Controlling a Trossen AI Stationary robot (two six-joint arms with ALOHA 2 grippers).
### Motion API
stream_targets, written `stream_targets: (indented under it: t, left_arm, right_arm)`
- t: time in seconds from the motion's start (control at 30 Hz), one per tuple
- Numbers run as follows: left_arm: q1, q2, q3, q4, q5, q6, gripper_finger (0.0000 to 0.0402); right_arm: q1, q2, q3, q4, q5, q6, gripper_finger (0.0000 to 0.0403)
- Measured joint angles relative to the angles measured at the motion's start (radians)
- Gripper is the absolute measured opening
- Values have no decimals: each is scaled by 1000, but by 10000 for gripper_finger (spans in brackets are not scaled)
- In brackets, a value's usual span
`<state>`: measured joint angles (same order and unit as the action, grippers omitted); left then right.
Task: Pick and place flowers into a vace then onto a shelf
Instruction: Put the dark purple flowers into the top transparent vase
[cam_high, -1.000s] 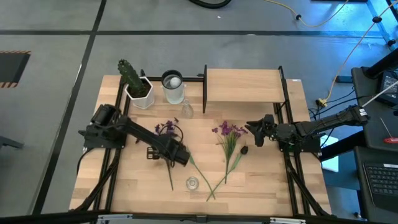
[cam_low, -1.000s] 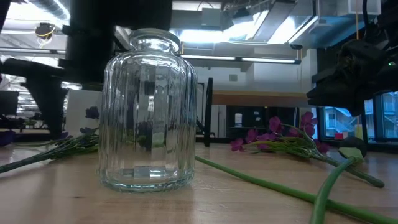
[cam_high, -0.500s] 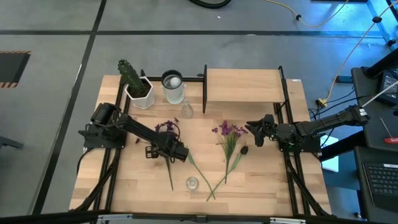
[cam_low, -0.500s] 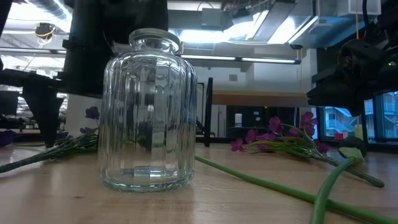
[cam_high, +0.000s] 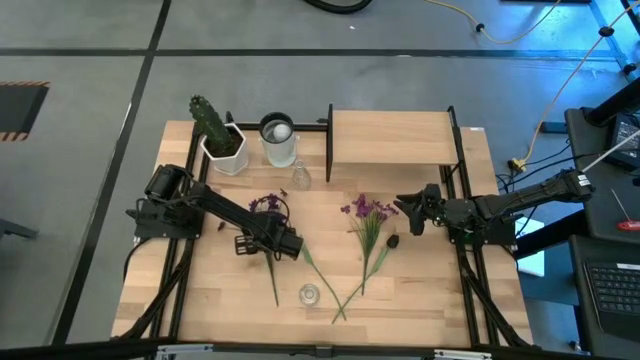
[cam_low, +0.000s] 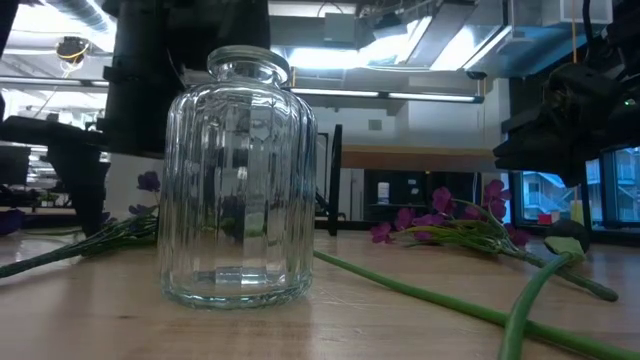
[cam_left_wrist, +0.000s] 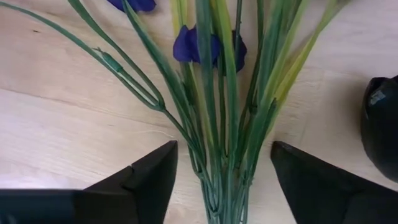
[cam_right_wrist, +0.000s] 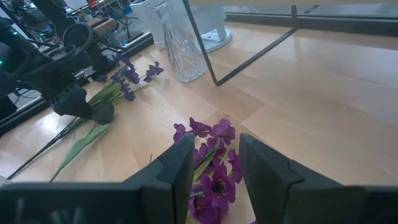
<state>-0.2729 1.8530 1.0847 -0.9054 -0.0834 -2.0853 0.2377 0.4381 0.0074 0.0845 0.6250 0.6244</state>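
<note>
Darker violet flowers (cam_high: 268, 208) flat on table (cam_high: 420, 290), thin green stems bunched between parted left gripper (cam_left_wrist: 221, 180) fingers, untouched. Pinker bunch (cam_high: 368, 211) mid-table, below right gripper (cam_right_wrist: 214, 163), fingers apart, empty.

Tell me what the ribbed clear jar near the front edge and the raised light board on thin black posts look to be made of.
Ribbed clear jar: looks like glass, glossy; the room shows through its fluted walls, and the thick base catches highlights. Clear plastic can't be excluded.

Raised light board: appears to be pale wood, matte, with faint grain like the tabletop. Its thin black posts look like painted metal rod, though that is a guess from their slimness.
</note>
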Motion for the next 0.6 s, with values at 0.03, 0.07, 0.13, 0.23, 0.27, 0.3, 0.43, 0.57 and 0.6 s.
stream_targets:
  t: [0.03,0.07,0.13,0.23,0.27,0.3,0.43,0.57,0.6]
  left_arm:
    - [0,0,0,4,-1,0,243]
    - [0,0,-1,8,-1,0,234]
    - [1,1,-1,15,-2,0,218]
    - [1,1,-1,20,-4,1,191]
    - [1,2,-1,22,-4,1,182]
    - [1,2,-1,22,-5,1,173]
    - [1,2,-1,25,-12,4,133]
    - [0,3,0,28,-27,5,94]
    - [0,3,0,29,-28,4,84]
  right_arm:
    - [0,0,0,0,0,0,130]
    - [0,0,0,0,0,0,130]
    - [0,0,0,0,0,1,130]
    - [0,0,0,0,0,1,130]
    - [0,0,0,0,0,1,130]
    - [0,0,0,0,0,1,130]
    - [0,0,0,0,0,1,130]
    - [0,0,0,0,0,1,130]
    - [0,0,0,0,0,1,130]
